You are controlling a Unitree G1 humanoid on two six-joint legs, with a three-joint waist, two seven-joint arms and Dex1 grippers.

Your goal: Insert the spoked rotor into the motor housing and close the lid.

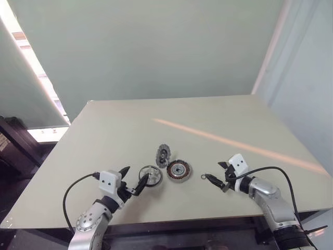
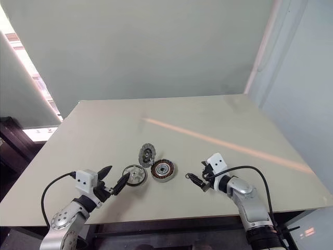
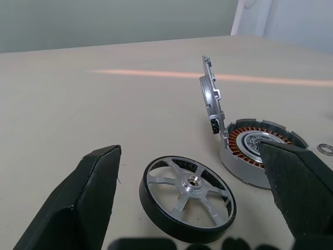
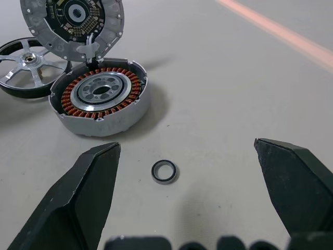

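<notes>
- The motor housing (image 1: pixel 179 171) lay flat on the pale bench (image 1: pixel 130 130), with its ring of copper windings facing up.
- The lid (image 1: pixel 163 154) stood up on its edge, tilted, at the far rim of the motor housing and touching it.
- The spoked rotor (image 1: pixel 150 175) lay flat on the bench just beside the motor housing, on the robot's left of it. It was not inside the housing.
- A small dark ring (image 4: pixel 164 172) lay on the bench near the motor housing, on the side toward the right pincer.
- The left pincer (image 1: pixel 133 182) was near the spoked rotor, on the side away from the motor housing. Its two black fingers (image 3: pixel 83 198) stood wide apart and held nothing.
- The right pincer (image 1: pixel 218 175) was on the other side of the motor housing, a little way off. It was also wide open and held nothing, with the small ring on the bench between its fingers (image 4: pixel 78 203).
- An orange stripe of light (image 1: pixel 234 143) ran across the bench beyond the motor housing.
</notes>
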